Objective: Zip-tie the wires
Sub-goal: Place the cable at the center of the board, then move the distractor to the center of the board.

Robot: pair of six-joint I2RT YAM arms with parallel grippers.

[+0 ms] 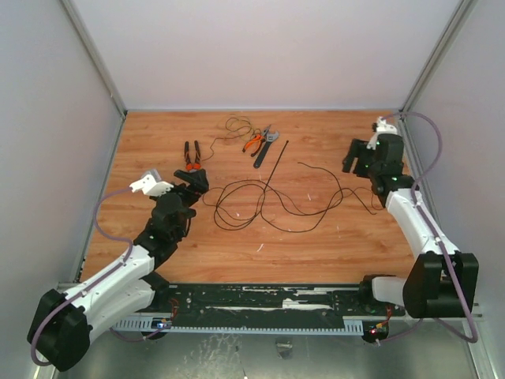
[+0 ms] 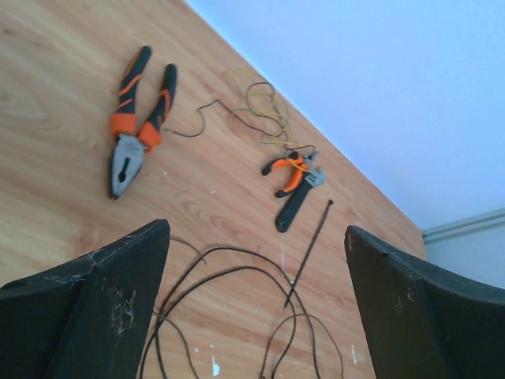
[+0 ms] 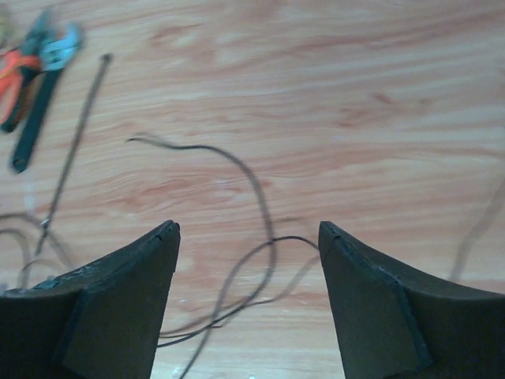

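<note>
While both arms hang over the table [image 1: 339,245], the zip tie [image 1: 274,166] lies flat and straight near its middle, slanting from far right to near left, and neither claw touches it. The wires [image 1: 241,184] sprawl in loose loops at the zip tie's near end and to its left. One long strand runs off to the right of it, curling toward the right arm.

The left gripper [image 1: 192,180] sits left of the zip tie, at the outer edge of the loops. In its wrist view its fingers [image 2: 118,300] stand wide apart with nothing between them, and the zip tie [image 2: 309,251] and wires [image 2: 225,249] lie on the wood beyond. The right gripper [image 1: 359,162] hangs well to the right of the zip tie and is released too. Its fingers [image 3: 118,300] are spread and empty above a strand of the wires [image 3: 267,213].

Pliers [image 1: 192,155] lie left of the zip tie, just beyond the left gripper. Orange cutters [image 1: 252,142] and a dark tool [image 1: 264,151] lie together just beside the zip tie's far end, with a thin yellowish wire [image 1: 237,125] beyond them.
</note>
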